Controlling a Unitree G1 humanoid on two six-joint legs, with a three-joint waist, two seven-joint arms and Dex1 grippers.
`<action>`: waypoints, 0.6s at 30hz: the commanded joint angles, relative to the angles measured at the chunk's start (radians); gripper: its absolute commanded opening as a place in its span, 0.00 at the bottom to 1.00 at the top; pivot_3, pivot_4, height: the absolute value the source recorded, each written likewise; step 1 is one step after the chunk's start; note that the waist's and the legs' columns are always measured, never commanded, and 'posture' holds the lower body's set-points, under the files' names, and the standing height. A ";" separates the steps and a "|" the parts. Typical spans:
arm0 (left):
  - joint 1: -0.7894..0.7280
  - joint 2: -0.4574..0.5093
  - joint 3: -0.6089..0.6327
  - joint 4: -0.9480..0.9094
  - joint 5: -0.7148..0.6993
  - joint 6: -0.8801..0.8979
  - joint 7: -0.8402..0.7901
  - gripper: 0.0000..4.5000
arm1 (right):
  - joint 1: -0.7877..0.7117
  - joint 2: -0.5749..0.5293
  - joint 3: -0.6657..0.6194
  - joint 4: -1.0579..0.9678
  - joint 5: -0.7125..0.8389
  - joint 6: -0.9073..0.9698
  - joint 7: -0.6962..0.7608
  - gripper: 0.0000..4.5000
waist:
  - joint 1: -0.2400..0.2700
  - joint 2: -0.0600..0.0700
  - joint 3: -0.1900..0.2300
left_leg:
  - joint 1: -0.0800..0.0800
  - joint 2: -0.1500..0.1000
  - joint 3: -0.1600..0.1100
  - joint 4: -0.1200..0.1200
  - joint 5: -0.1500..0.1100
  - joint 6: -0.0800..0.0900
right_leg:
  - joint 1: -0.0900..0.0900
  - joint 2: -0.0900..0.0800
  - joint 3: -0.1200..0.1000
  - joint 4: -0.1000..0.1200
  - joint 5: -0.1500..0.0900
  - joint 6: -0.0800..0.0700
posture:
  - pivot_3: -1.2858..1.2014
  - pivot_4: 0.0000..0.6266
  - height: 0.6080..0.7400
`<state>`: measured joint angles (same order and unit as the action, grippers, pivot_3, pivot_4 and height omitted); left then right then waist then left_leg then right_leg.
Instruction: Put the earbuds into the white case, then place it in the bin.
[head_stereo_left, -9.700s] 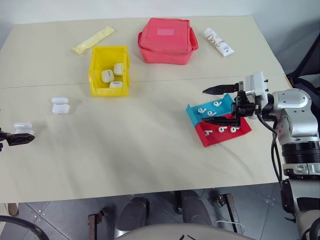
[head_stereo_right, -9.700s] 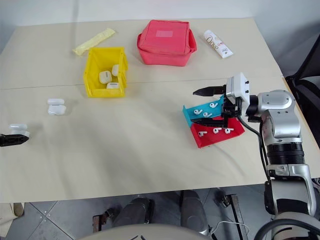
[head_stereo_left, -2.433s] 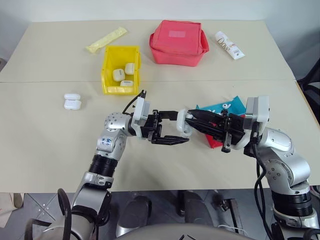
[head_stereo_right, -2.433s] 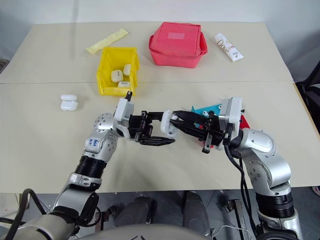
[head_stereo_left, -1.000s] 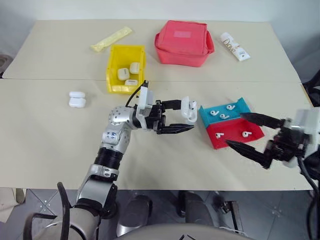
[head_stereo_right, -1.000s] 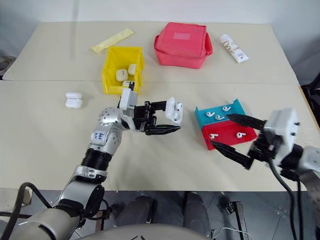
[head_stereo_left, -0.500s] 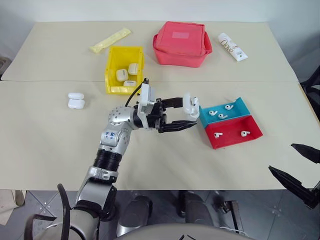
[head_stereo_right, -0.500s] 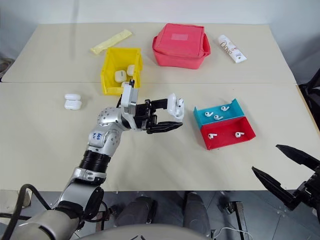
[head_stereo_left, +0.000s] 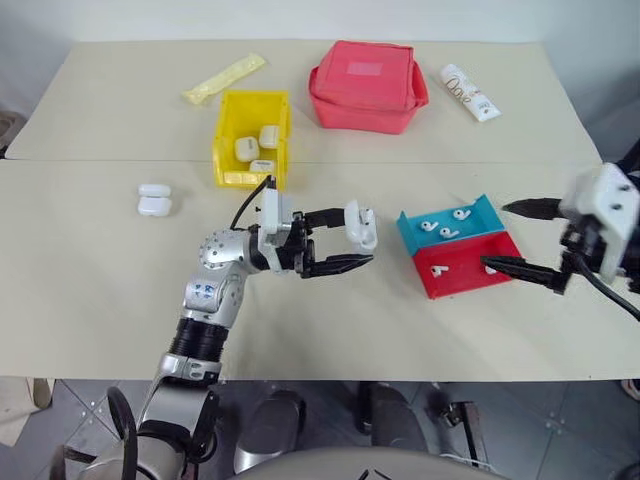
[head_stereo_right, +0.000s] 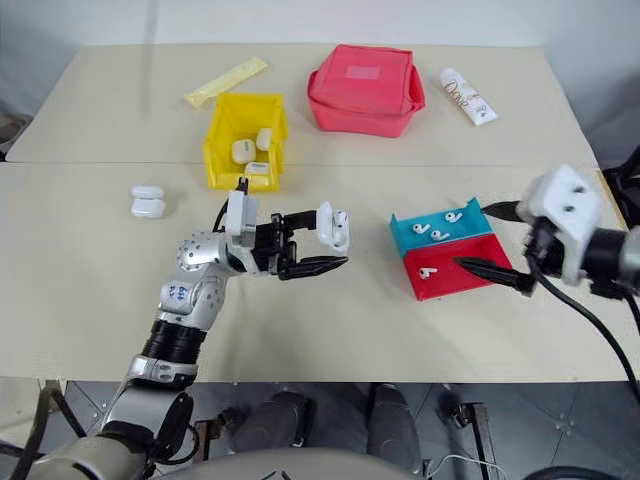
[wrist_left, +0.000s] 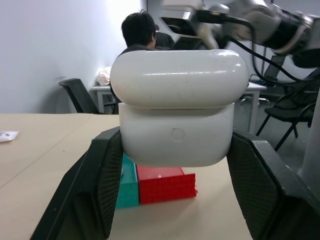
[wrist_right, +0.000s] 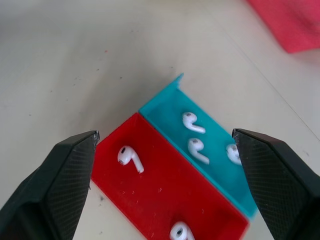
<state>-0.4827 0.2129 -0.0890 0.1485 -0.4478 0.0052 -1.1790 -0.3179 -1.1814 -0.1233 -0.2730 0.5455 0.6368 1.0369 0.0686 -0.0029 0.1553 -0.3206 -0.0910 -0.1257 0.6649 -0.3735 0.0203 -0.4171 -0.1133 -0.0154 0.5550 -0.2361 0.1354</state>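
Observation:
My left gripper (head_stereo_left: 355, 238) is shut on the white case (head_stereo_left: 360, 225), holding it above the table's middle, just left of the teal-and-red tray (head_stereo_left: 500, 270). In the left wrist view the case (wrist_left: 177, 115) sits between both fingers with its lid on top. Several earbuds lie in the tray, two (wrist_right: 129, 157) in the red half and three (wrist_right: 192, 122) in the teal half. My right gripper (head_stereo_left: 494, 236) is open at the tray's right end; its wrist view looks down between the fingers (wrist_right: 55, 180) onto the tray. The yellow bin (head_stereo_left: 225, 120) stands behind the left gripper.
The bin holds three white cases (head_stereo_left: 245, 148). Another white case (head_stereo_left: 153, 199) lies on the table to the left. A red pouch (head_stereo_left: 368, 85), a yellow sachet (head_stereo_left: 224, 78) and a white tube (head_stereo_left: 468, 92) lie along the back. A person (wrist_left: 140, 30) sits beyond the table.
My right gripper, down past the table's front edge half a second ago, has come back up to the tray's right end, still open. The left gripper with the case drifted slightly left.

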 joint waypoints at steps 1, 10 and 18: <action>0.025 0.009 0.002 -0.083 -0.009 -0.009 0.018 0.61 | -0.213 -0.001 0.218 0.125 -0.139 0.042 0.100 0.99 | 0.001 0.000 0.000 | 0.000 0.000 0.000 0.000 0.000 0.000 | 0.000 0.000 0.000 0.000 0.000 0.000 | 0.52 0.24 1.00; 0.082 0.023 -0.004 -0.158 -0.010 -0.005 0.065 0.61 | -0.579 0.154 0.510 0.505 -0.463 -0.094 0.225 0.71 | -0.017 0.000 0.000 | -0.004 -0.001 -0.001 0.000 0.000 0.000 | -0.004 0.000 0.000 0.003 0.000 0.000 | 0.52 0.24 1.00; 0.111 0.041 0.001 -0.187 -0.012 -0.008 0.087 0.61 | -0.698 0.265 0.561 0.649 -0.597 -0.165 0.272 0.48 | -0.025 0.001 -0.001 | -0.009 0.000 0.000 0.000 0.001 -0.002 | -0.010 0.001 0.000 0.005 0.001 -0.001 | 0.52 0.24 1.00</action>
<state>-0.3784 0.2474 -0.0966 0.0073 -0.4484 0.0094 -1.0989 -0.9821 -0.9205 0.4388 0.3638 -0.0232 0.4835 1.2980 0.0435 -0.0019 0.1546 -0.3296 -0.0909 -0.1260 0.6652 -0.3720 0.0183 -0.4277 -0.1120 -0.0152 0.5596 -0.2348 0.1344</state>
